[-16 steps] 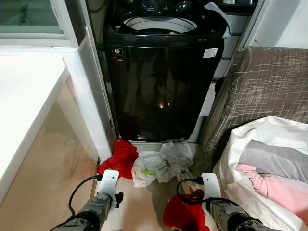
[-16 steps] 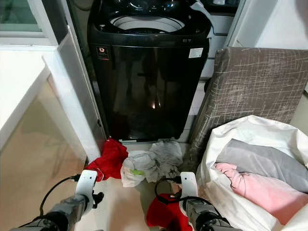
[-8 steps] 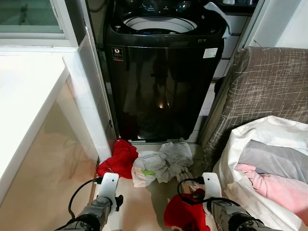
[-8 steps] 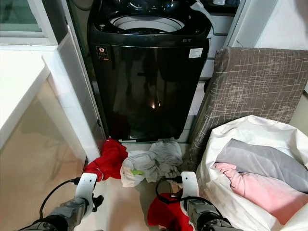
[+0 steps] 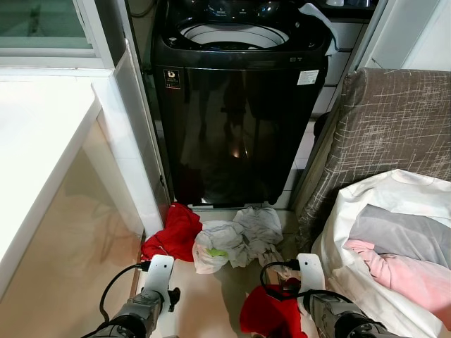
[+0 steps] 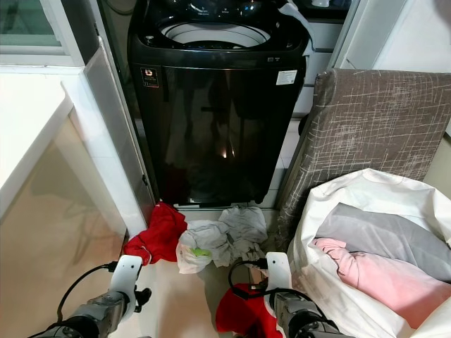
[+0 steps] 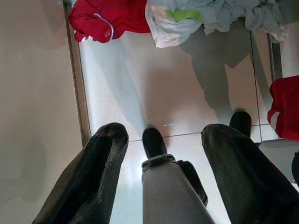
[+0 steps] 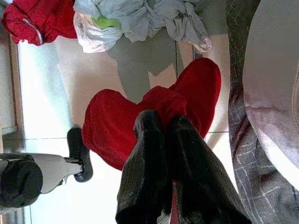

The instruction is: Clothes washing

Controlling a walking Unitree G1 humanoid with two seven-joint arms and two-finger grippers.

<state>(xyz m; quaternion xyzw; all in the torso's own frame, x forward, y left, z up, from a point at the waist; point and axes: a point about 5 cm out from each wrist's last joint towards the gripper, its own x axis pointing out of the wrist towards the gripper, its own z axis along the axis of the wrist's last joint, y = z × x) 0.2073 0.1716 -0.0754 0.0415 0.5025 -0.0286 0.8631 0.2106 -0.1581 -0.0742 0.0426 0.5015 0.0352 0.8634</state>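
A black top-loading washing machine (image 5: 239, 105) stands straight ahead, its lid up and its drum (image 5: 232, 34) open. On the floor at its foot lie a red garment (image 5: 173, 232) and a heap of white and grey clothes (image 5: 236, 239). My right gripper (image 8: 161, 122) hangs low over the tiles, shut on a second red garment (image 8: 112, 126), which droops from the fingers (image 8: 147, 140) and also shows in the left eye view as the red garment (image 5: 268, 315). My left gripper (image 7: 164, 130) is open above bare floor, a short way back from the red garment (image 7: 105, 18).
A white laundry bag (image 5: 366, 204) with grey and pink clothes sits on the right. A grey patterned panel (image 5: 394, 120) leans behind it. A white counter (image 5: 35, 141) and a white partition (image 5: 130, 134) close off the left. My own grippers hang over the tiles.
My left arm has sunk a little toward the floor. The right gripper still holds the red garment in about the same place.
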